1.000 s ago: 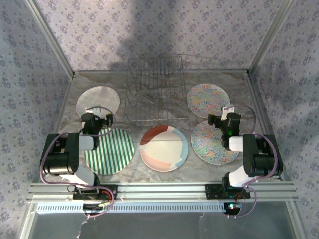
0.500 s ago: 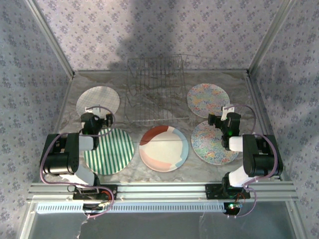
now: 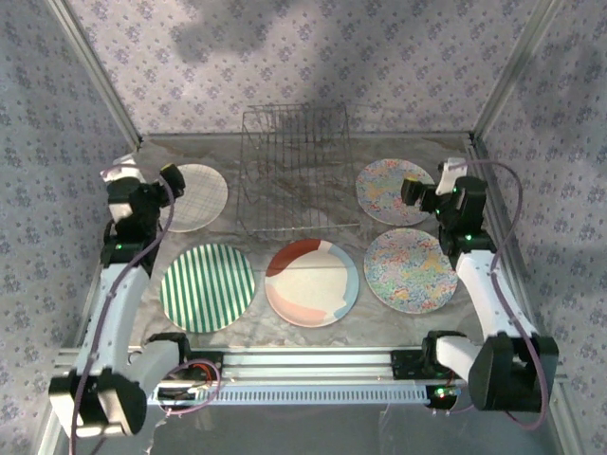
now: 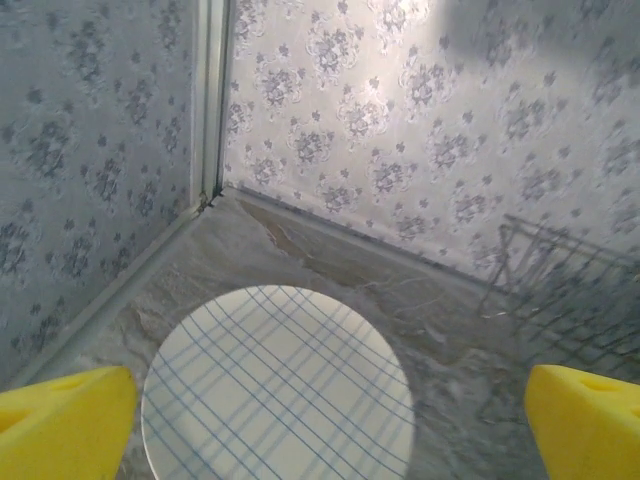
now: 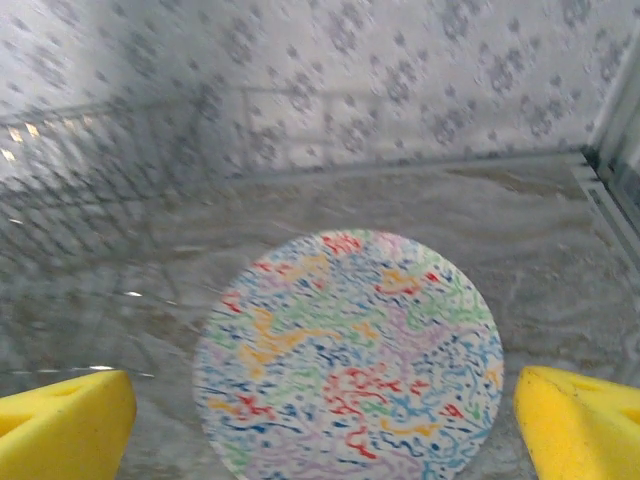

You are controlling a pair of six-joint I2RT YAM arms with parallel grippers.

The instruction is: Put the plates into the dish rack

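Floral-papered walls [image 3: 303,66] enclose the grey marbled table [image 3: 398,152]; left gripper [image 4: 325,425] and right gripper [image 5: 320,420] hang spread wide, empty.

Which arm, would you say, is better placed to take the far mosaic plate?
Right: the open right gripper hangs by the far mosaic plate; the left gripper is on the other side of the dish rack.

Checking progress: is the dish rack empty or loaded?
Empty. The dish rack holds nothing; all five plates lie flat on the table.
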